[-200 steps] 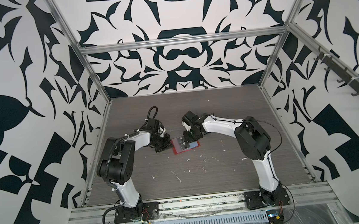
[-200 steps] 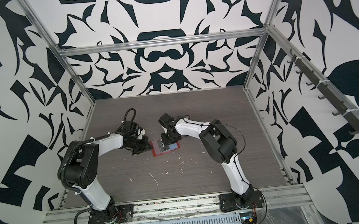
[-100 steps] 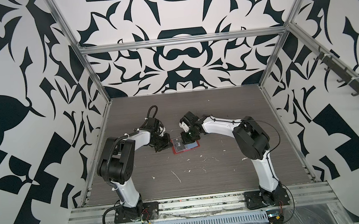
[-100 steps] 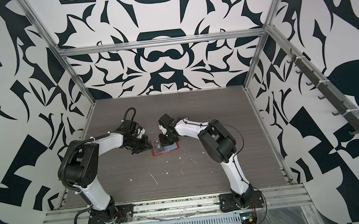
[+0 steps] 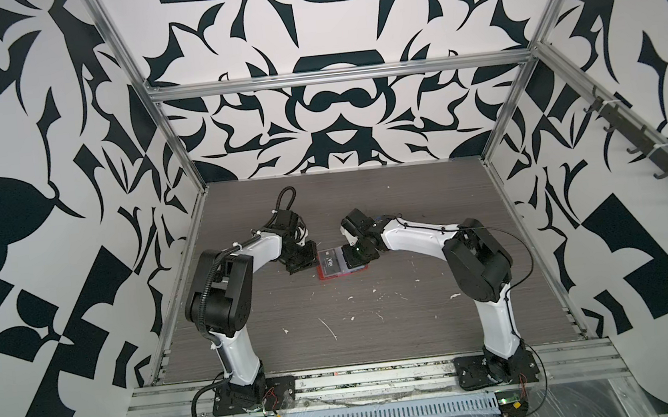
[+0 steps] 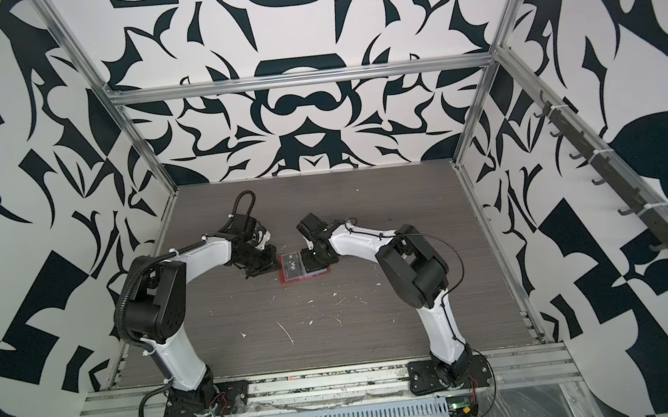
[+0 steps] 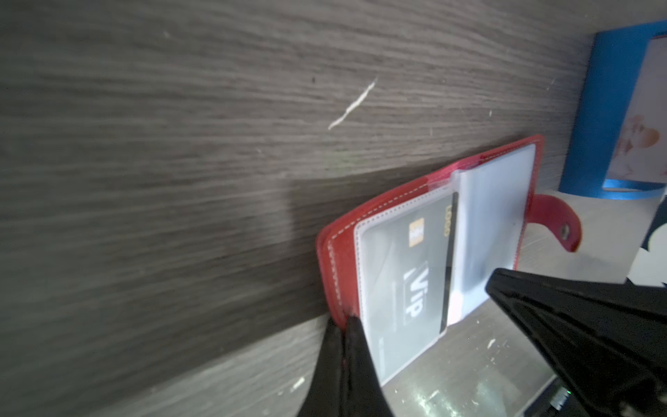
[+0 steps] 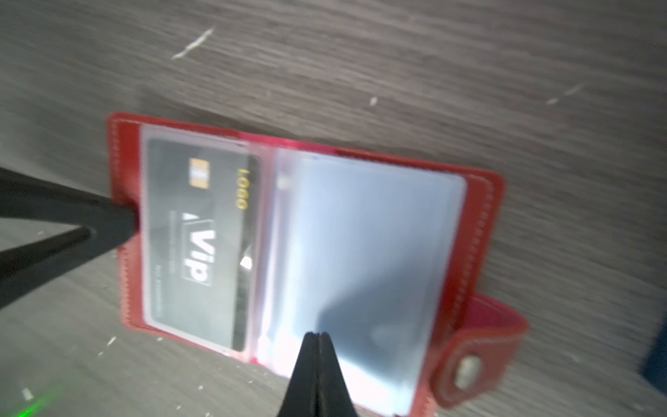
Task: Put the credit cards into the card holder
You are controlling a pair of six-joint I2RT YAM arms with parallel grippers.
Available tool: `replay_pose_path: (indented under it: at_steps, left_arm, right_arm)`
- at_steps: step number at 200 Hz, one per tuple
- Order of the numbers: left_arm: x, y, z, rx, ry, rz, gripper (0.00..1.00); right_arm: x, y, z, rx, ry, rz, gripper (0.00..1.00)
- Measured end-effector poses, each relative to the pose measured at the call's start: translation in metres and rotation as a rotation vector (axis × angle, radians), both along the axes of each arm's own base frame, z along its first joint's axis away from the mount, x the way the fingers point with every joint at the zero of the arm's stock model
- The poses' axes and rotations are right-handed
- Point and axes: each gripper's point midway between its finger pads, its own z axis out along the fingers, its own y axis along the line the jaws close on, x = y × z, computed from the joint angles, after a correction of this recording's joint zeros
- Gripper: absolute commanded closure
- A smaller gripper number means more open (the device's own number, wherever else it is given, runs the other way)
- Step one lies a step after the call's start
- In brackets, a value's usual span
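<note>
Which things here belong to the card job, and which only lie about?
Job: card holder, VIP card in its pocket, pale card in the blue rack, left gripper, right gripper.
Lying about: the blue rack itself, white scraps, wall hooks.

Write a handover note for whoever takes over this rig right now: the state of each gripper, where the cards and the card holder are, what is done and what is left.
Left gripper: shut, tips on the cover edge of the card holder, which lies open.
Right gripper: shut, tips on the clear pocket of the strap-side page.
Done: the dark VIP card sits in a pocket on the other page.
Left: a pale printed card shows at the blue rack beside the holder and needs pocketing. Whether the strap-side pocket holds a card is too blurred to tell.
</note>
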Motion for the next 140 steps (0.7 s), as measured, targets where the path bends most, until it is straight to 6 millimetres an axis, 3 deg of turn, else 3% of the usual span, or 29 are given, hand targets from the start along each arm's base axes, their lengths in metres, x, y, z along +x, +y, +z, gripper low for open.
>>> replay_pose_path:
  at_steps: [27,49,64,87,107,140]
  left_arm:
    - [0.001,0.001,-0.002,0.014,0.005,-0.009,1.00]
    - [0.002,0.002,-0.002,0.024,0.001,-0.016,0.68]
    - [0.002,0.004,-0.003,0.037,-0.002,-0.017,0.57]
    - [0.005,0.009,0.006,0.065,-0.029,-0.003,0.53]
    - [0.009,0.010,0.027,0.059,-0.086,0.002,0.51]
    - [0.017,-0.009,0.067,-0.072,-0.179,-0.010,0.54]
  right_arm:
    - [-0.001,-0.010,-0.005,-0.049,-0.001,-0.015,0.95]
    - [0.000,-0.012,-0.006,-0.055,-0.005,-0.019,0.96]
    - [0.000,-0.012,-0.007,-0.055,-0.007,-0.021,0.96]
    - [-0.001,-0.011,-0.007,-0.043,-0.009,-0.024,0.97]
    - [-0.001,-0.011,-0.007,-0.032,-0.014,-0.029,0.97]
    - [-0.001,-0.010,-0.007,-0.023,-0.016,-0.039,0.97]
